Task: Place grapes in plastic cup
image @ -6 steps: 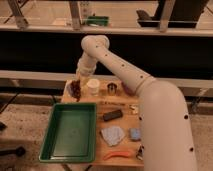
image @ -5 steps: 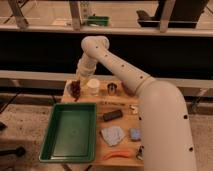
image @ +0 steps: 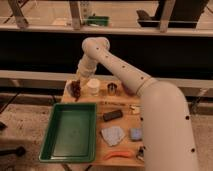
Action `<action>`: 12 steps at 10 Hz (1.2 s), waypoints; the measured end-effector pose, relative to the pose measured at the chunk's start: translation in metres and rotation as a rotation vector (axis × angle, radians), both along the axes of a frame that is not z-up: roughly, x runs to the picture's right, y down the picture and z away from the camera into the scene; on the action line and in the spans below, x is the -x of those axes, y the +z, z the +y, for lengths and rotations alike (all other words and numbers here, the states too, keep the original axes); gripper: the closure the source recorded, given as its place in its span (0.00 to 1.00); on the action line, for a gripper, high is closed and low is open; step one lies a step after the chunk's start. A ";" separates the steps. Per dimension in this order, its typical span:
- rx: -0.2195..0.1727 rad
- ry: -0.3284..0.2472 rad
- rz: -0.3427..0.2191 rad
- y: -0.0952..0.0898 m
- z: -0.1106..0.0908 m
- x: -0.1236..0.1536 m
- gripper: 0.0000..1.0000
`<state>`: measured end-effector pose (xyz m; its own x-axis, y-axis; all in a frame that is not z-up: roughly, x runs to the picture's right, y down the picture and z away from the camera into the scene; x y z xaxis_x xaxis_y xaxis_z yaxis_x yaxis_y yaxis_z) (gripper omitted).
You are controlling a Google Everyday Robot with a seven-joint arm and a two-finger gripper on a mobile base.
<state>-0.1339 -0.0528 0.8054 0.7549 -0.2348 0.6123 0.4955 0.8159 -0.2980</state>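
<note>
Hanging over the far left corner of the worktop [image: 97, 100]: pincer [image: 79, 81], grip state not discernible. Grapes [image: 76, 90]: dark bunch directly beneath it, just beside the white cup [image: 93, 86]. Plastic cup [image: 70, 85]: apparently the pale sliver at the bunch's left, largely hidden. Risks: the long bunch catching the rim and tipping so light a cup; an off-centre release sending fruit over the worktop edge or into the white cup.

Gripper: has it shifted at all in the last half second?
No. The gripper is at the same spot as before, just left of the white cup at the table's back edge, with the grapes right below it.
</note>
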 end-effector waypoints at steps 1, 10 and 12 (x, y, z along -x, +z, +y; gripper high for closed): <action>-0.019 0.032 0.008 -0.003 -0.005 -0.009 0.97; -0.187 0.126 0.004 -0.036 -0.051 -0.016 0.97; -0.218 0.132 -0.013 -0.039 -0.061 -0.012 0.97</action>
